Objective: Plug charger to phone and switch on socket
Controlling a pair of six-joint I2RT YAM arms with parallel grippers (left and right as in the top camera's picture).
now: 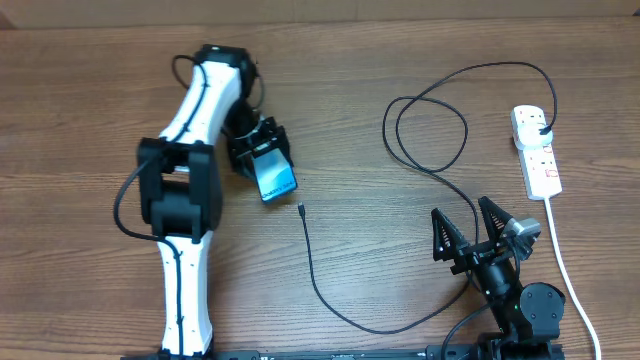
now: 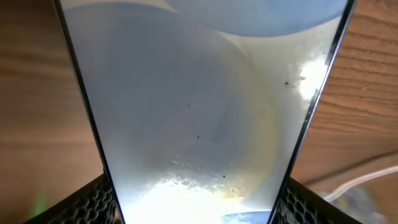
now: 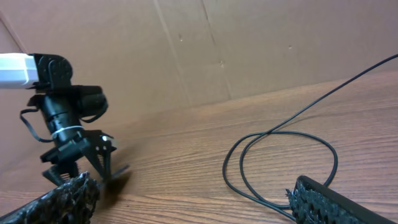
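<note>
Left hand [image 1: 262,152] is closed on the phone [image 1: 275,178], left of centre on the counter [image 1: 380,60]. It grips the phone at its far end. The lit blue-white screen faces up and the near end tilts toward the right. Can't tell whether that near end rests on the wood or sits just above it. In the left wrist view the phone [image 2: 193,112] fills the frame, dark edges running down to the black fingers [image 2: 93,199] at the bottom corners.

Cable [image 1: 312,270] is loose on the counter. Its tip [image 1: 301,208] lies just near-right of the phone, close but not touching, not plugged in. From the tip the cable runs nearer, curves right past the right hand, then goes far into a big loop at centre-right and arcs over to the strip [image 1: 537,155]. Black plug [image 1: 540,125] sits in the strip's far end. The strip lies at far right, red marks on top; switch position too small to tell. Its white cord [image 1: 565,270] trails toward the near edge.

Right hand [image 1: 460,207] is open and holds nothing, at near right, fingers spread wide. The cable passes just beside it and the strip is a bit farther right. Right wrist view: its fingers [image 3: 62,199] at the bottom corners, cable [image 3: 268,132] loop on the wood ahead, left arm [image 3: 62,112] at far left. The phone is too blurred there to make out.
</note>
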